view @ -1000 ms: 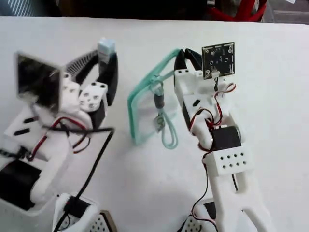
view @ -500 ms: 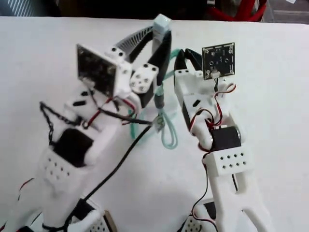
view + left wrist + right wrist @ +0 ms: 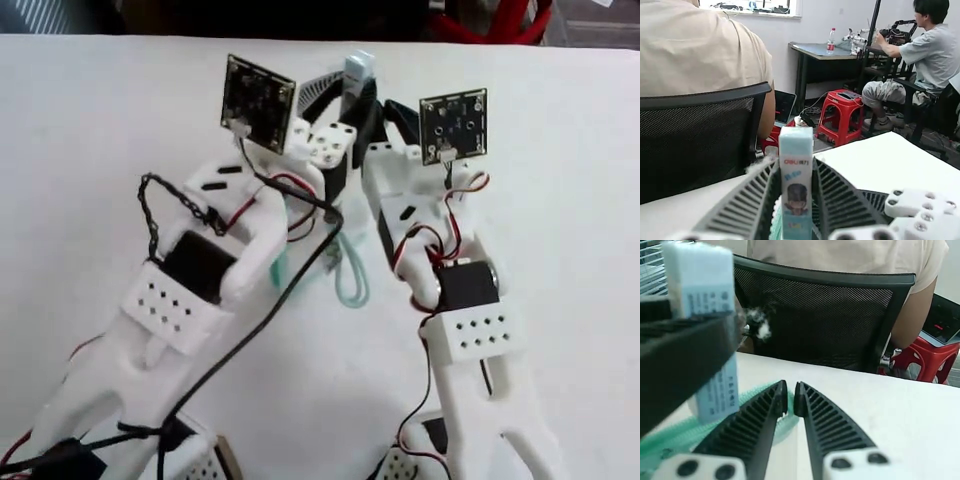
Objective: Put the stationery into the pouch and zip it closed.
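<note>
A light-blue and white eraser (image 3: 358, 70) stands upright between the ribbed fingers of my left gripper (image 3: 353, 92), which is shut on it just over the pouch's top edge. In the left wrist view the eraser (image 3: 796, 185) sticks up past the fingertips. The green mesh pouch (image 3: 277, 264) stands on its edge and is mostly hidden under the left arm. My right gripper (image 3: 386, 112) is right beside it, shut on the pouch's rim (image 3: 785, 419). The right wrist view shows the eraser (image 3: 704, 315) close by, held in the other arm's dark fingers (image 3: 680, 370).
The pouch's teal cord loop (image 3: 350, 282) lies on the white table (image 3: 560, 160) between the two arms. A black cable (image 3: 250, 330) trails from the left arm. Beyond the table's far edge a person sits in a mesh chair (image 3: 830, 315).
My left arm has swung from the table's left side to the right with the eraser, ending over the pouch next to the right gripper. The right arm has stayed still.
</note>
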Controlling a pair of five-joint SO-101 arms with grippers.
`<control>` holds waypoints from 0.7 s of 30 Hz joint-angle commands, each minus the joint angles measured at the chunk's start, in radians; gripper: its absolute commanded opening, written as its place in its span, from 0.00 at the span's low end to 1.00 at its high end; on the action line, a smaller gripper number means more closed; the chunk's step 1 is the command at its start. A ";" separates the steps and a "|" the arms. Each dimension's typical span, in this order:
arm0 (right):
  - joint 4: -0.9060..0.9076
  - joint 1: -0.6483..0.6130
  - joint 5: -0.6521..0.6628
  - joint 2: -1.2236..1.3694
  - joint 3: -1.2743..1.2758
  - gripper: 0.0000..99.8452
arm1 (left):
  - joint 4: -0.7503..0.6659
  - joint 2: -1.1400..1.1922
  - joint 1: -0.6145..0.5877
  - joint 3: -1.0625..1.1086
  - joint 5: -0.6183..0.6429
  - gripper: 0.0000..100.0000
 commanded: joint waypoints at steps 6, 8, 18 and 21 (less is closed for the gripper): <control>0.004 0.007 0.005 0.015 0.078 0.03 | -0.028 0.027 0.016 0.048 0.008 0.03; 0.004 0.008 0.005 0.015 0.078 0.03 | -0.028 0.028 0.012 0.069 0.011 0.03; 0.004 0.018 0.005 0.015 0.078 0.03 | -0.028 0.025 -0.056 0.117 0.120 0.03; 0.004 0.016 0.005 0.015 0.078 0.03 | -0.020 0.024 -0.058 0.120 0.117 0.03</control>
